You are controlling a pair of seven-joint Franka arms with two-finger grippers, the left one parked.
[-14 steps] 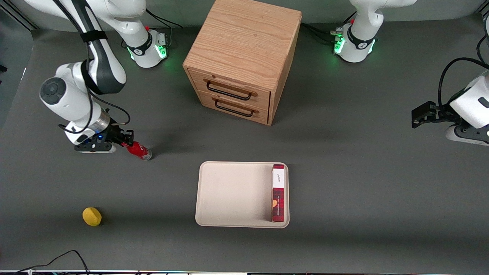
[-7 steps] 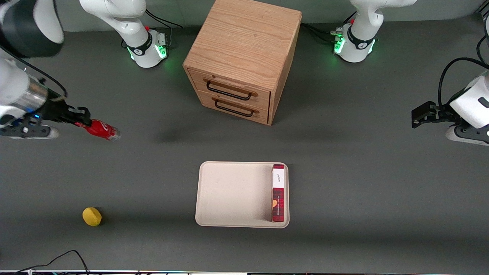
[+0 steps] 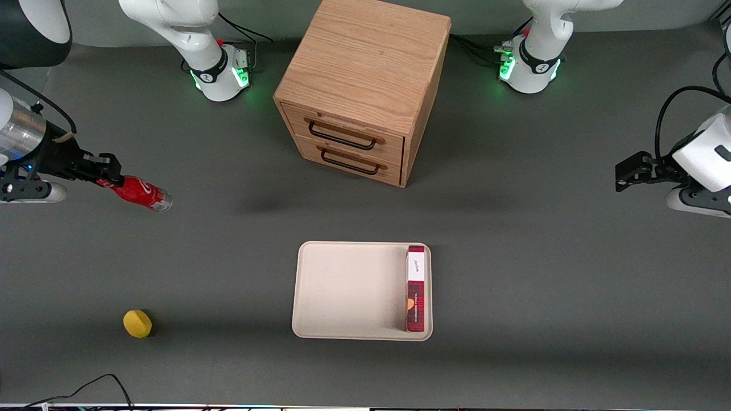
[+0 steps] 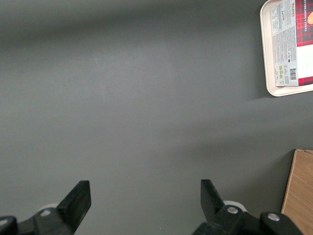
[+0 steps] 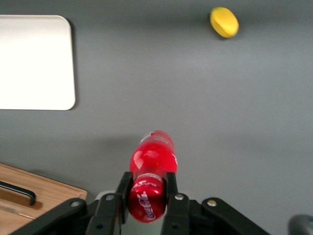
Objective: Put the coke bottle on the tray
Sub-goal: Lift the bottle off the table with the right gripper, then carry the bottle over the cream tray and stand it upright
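My right gripper [image 3: 107, 174] is shut on the cap end of the small red coke bottle [image 3: 139, 193] and holds it in the air, tilted, at the working arm's end of the table. In the right wrist view the fingers [image 5: 170, 188] clamp the red lettered part of the bottle [image 5: 152, 157], whose body sticks out over bare table. The cream-beige tray [image 3: 348, 291] lies flat near the table's middle, nearer the front camera than the cabinet; it also shows in the right wrist view [image 5: 34, 63]. The bottle is well apart from the tray.
A long red plaid box [image 3: 416, 288] lies in the tray along the edge toward the parked arm. A wooden two-drawer cabinet [image 3: 362, 85] stands farther from the camera than the tray. A yellow round object [image 3: 137, 323] lies near the front edge, also in the right wrist view [image 5: 224, 22].
My gripper lifted the bottle off the table and swung it outward toward the working arm's end; it is still moving.
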